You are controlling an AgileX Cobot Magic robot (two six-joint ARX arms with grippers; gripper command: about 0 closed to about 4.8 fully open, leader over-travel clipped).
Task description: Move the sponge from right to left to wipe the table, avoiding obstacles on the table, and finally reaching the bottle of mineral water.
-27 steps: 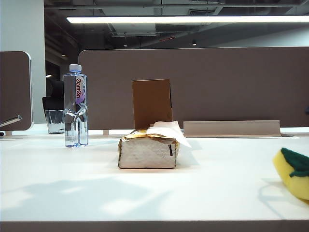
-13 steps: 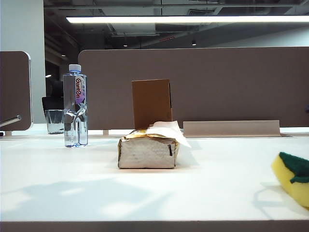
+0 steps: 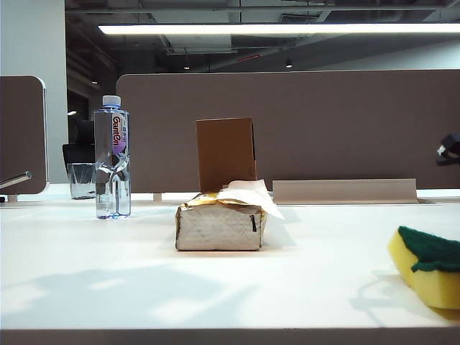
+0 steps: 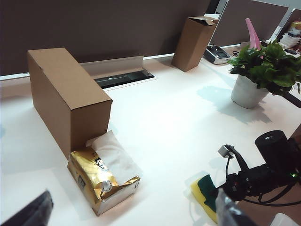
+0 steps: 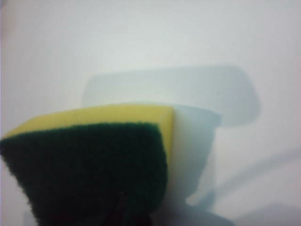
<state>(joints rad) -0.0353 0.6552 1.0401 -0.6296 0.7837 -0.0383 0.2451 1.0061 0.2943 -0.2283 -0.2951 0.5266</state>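
At far right of the surface (image 3: 215, 287), the sponge (image 3: 428, 266) is sitting tilted, green side up, w/ right gripper (image 5: 123, 217) fingers clenched on it. Left gripper, barely in view, is hanging released, away from the work. Tissue pack (image 3: 221, 224) & cardboard box (image 3: 226, 154) are lying mid-path; bottle of mineral water (image 3: 112, 158) is standing far left, so the sweep probably needs to curve round the pack's near side.
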